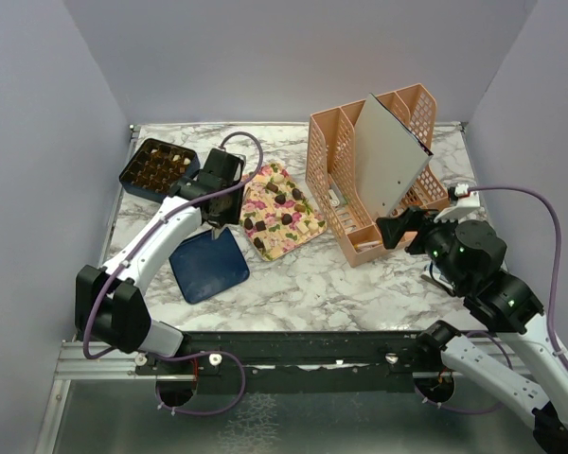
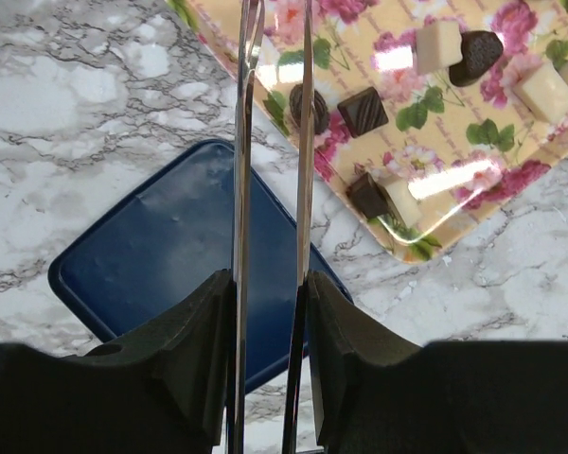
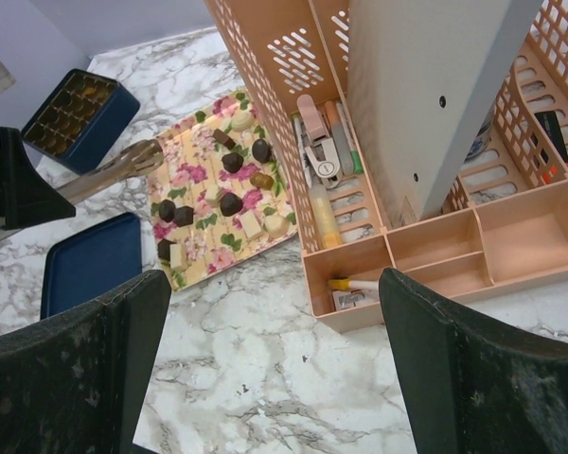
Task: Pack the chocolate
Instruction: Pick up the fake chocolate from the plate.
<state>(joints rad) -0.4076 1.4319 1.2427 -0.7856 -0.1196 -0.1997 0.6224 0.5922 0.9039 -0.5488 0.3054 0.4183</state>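
The chocolate lies loose on a floral tray; dark and cream pieces show in the left wrist view, and the same pieces in the right wrist view. A dark blue box with a gridded insert stands at the back left, with a few pieces in its cells. My left gripper is shut on metal tongs, whose blades reach over the blue lid toward the tray's edge; their tips show in the right wrist view. My right gripper hangs open and empty near the organizer.
A peach desk organizer with pens and small items stands right of the tray, with a grey board leaning in it. The blue lid lies flat in front of the tray. Walls enclose the marble table on three sides.
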